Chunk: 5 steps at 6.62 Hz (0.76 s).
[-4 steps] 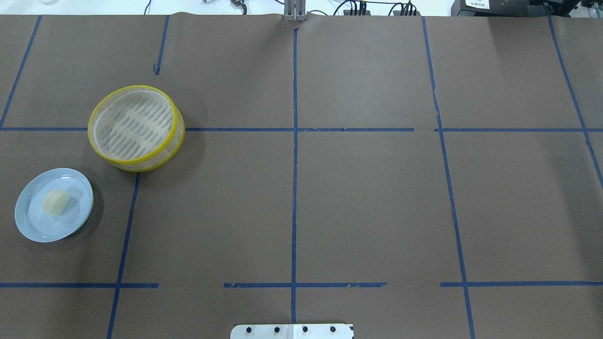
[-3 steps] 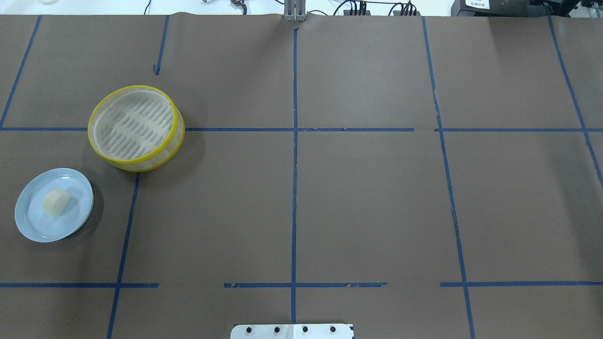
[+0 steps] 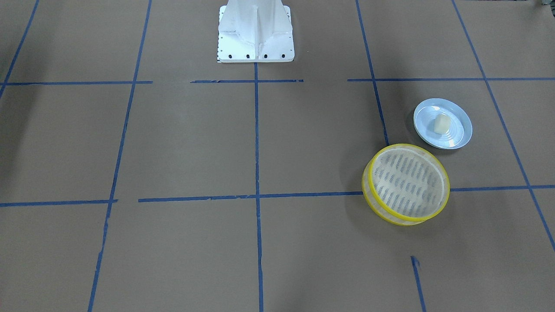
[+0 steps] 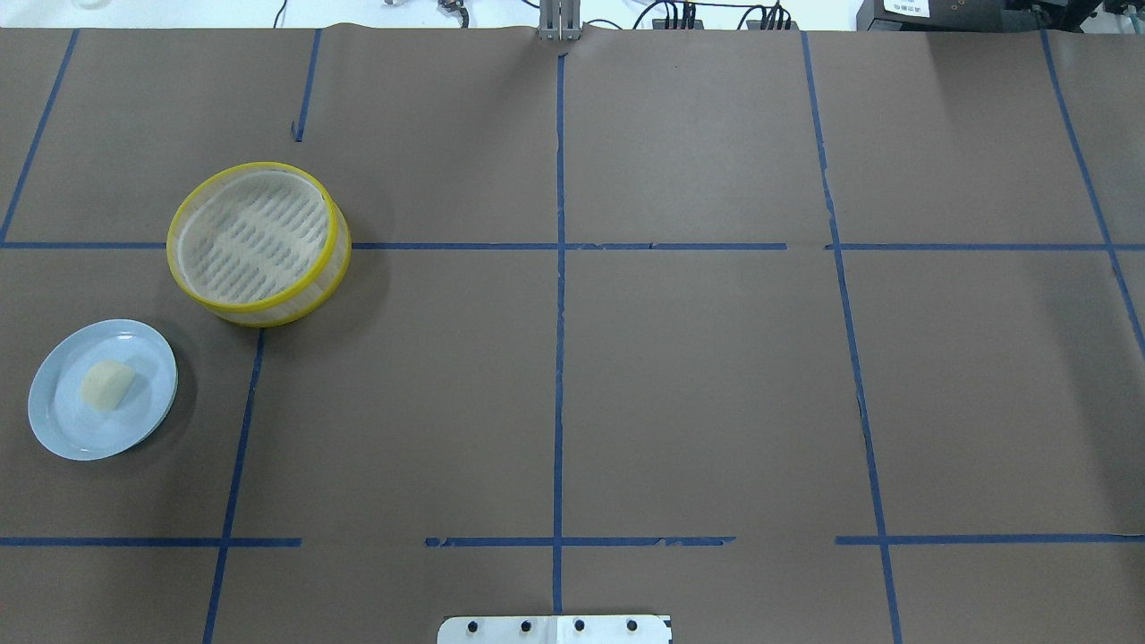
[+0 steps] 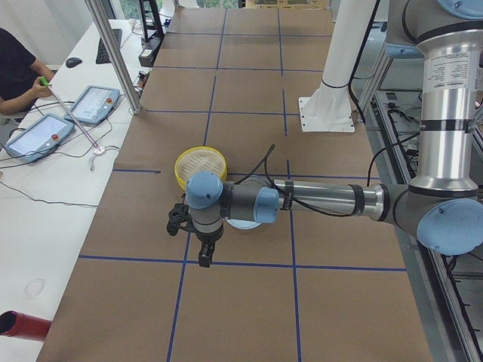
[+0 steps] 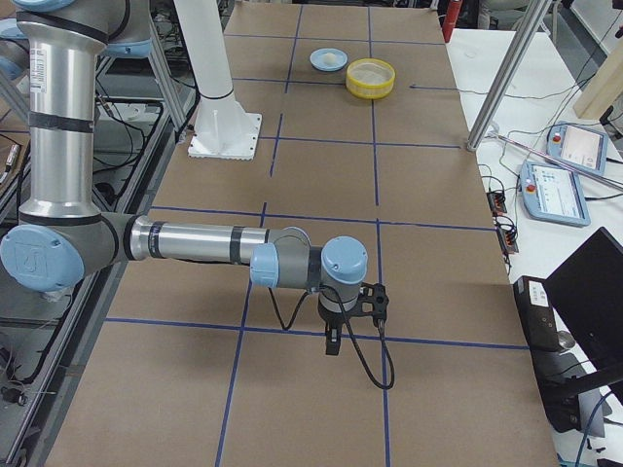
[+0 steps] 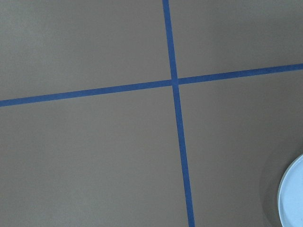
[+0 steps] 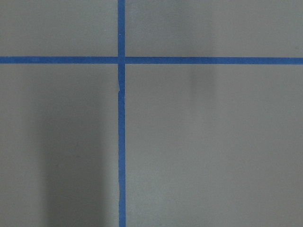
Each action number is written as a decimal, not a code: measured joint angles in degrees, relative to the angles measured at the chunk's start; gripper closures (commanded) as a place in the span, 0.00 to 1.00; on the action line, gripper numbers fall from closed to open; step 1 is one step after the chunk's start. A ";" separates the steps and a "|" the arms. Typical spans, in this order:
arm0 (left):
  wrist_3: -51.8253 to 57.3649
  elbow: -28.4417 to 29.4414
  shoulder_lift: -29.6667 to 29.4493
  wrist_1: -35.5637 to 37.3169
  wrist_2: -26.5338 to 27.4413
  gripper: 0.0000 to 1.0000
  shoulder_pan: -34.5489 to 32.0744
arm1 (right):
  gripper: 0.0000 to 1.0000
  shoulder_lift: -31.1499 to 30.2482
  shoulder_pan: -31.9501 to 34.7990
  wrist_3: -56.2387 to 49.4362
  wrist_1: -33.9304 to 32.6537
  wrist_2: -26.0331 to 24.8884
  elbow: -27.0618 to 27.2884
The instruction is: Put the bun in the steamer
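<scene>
1 bun (image 4: 107,385) lies near the left gripper (image 5: 203,260).

- No text, number or brand is readable in any view
- white label (image 4: 905,7) on the black box (image 4: 971,16) at the far table edge, overhead view: print too small to make out
- sticker (image 5: 450,69) on the upright silver tube of the left arm (image 5: 324,197): fine print, illegible
- blue joint cap (image 6: 37,259) on the right arm (image 6: 195,241): pale emblem, not readable
- pendant screens (image 5: 92,102) on the side bench (image 5: 45,200): blurred, nothing legible
</scene>
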 measured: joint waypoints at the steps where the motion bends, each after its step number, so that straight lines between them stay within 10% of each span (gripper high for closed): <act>1: -0.28 -2.96 -0.43 0.01 0.05 0.00 0.01 | 0.00 0.01 0.00 0.00 0.00 0.00 0.01; 5: -16.94 -15.18 -0.79 -0.12 0.57 0.00 9.74 | 0.00 -0.06 0.00 0.00 0.00 0.00 0.00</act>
